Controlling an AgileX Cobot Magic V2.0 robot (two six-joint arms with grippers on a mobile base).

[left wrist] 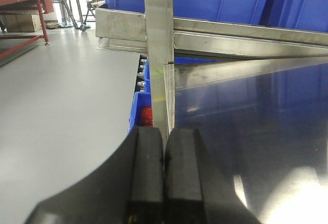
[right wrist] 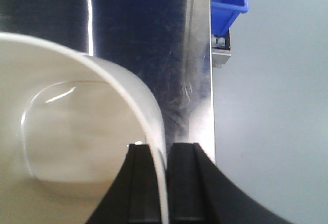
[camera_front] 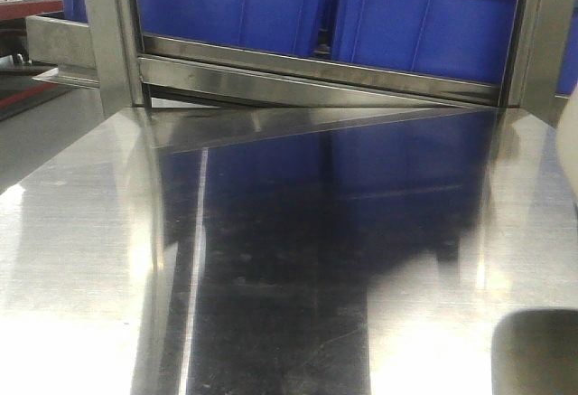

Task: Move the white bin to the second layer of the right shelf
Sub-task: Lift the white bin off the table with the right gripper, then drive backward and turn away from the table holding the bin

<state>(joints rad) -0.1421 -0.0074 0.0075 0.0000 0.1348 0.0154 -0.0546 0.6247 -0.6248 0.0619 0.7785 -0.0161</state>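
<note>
Now your right gripper point(right wrist: 165, 151) pinches the white bin point(right wrist: 66, 121) wall near the steel tabletop point(right wrist: 146, 29) edge — open floor point(right wrist: 271, 106) beyond. Your left gripper point(left wrist: 164, 149) is pressed closed, empty; the bin is mostly cropped.

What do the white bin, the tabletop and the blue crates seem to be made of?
The white bin: probably plastic, glossy, slightly translucent at its thin rim.
The tabletop: brushed steel, it seems, mirroring the crates.
The blue crates: likely moulded plastic, with ribbed walls.

A warehouse: blue crates point(camera_front: 424, 24) on steel racking point(camera_front: 316, 74), grey floor point(left wrist: 61, 96).
</note>
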